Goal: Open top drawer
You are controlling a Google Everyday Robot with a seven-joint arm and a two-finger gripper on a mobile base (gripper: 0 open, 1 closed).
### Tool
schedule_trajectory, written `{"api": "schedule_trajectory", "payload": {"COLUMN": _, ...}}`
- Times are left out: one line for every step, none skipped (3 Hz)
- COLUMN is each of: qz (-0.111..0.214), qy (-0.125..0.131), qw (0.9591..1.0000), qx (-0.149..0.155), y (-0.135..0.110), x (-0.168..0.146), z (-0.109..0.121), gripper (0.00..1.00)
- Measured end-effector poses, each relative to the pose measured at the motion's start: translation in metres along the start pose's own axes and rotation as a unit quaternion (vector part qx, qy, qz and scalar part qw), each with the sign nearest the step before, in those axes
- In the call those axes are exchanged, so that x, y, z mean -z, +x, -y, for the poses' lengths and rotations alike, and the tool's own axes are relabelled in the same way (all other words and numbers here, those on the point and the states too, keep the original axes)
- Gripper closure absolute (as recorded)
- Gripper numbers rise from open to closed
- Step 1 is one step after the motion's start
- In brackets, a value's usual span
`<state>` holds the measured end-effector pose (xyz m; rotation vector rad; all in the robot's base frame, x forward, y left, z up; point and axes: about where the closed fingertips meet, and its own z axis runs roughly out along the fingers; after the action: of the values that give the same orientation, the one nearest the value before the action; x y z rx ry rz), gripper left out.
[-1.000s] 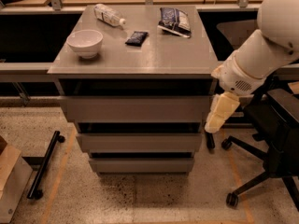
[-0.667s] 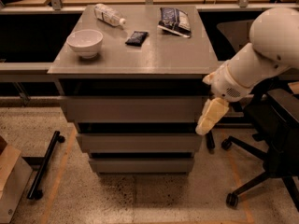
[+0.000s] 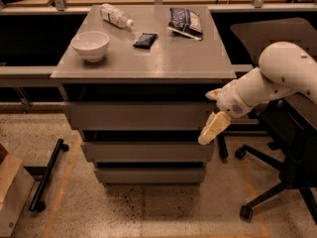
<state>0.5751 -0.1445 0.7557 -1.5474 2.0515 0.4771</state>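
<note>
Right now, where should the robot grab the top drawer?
Probably its top edge: the top drawer has a flat, handleless face, but a dark gap runs above it. Come from the front, where the end effector hangs by its right end.

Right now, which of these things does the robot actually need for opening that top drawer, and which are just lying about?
Part of the job:
- top drawer, the wide grey face
- gripper, at that face's right end

Just lying about:
- white bowl, plastic bottle, small dark packet and snack bag, all on the cabinet top
- office chair, at the right
</note>
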Motion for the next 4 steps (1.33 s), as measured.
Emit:
{"api": "schedule_trajectory", "payload": {"qz": 0.022, "qy": -0.008, "qw": 0.9997, "qx": -0.006, "y": 0.006, "x": -0.023, "z": 0.023, "gripper": 0.00}}
{"api": "schedule_trajectory", "payload": {"qz": 0.036, "qy": -0.012, "qw": 0.9992, "qx": -0.010, "y": 0.009, "x": -0.038, "z": 0.048, "gripper": 0.00}}
{"api": "schedule_trajectory", "payload": {"qz": 0.037, "qy": -0.018, "qw": 0.9991, "qx": -0.015, "y": 0.013, "x": -0.052, "z": 0.065, "gripper": 0.00}}
{"api": "schedule_trajectory", "payload": {"qz": 0.039, "qy": -0.030, "qw": 0.9985, "qx": -0.024, "y": 0.021, "x": -0.062, "z": 0.064, "gripper": 0.18}}
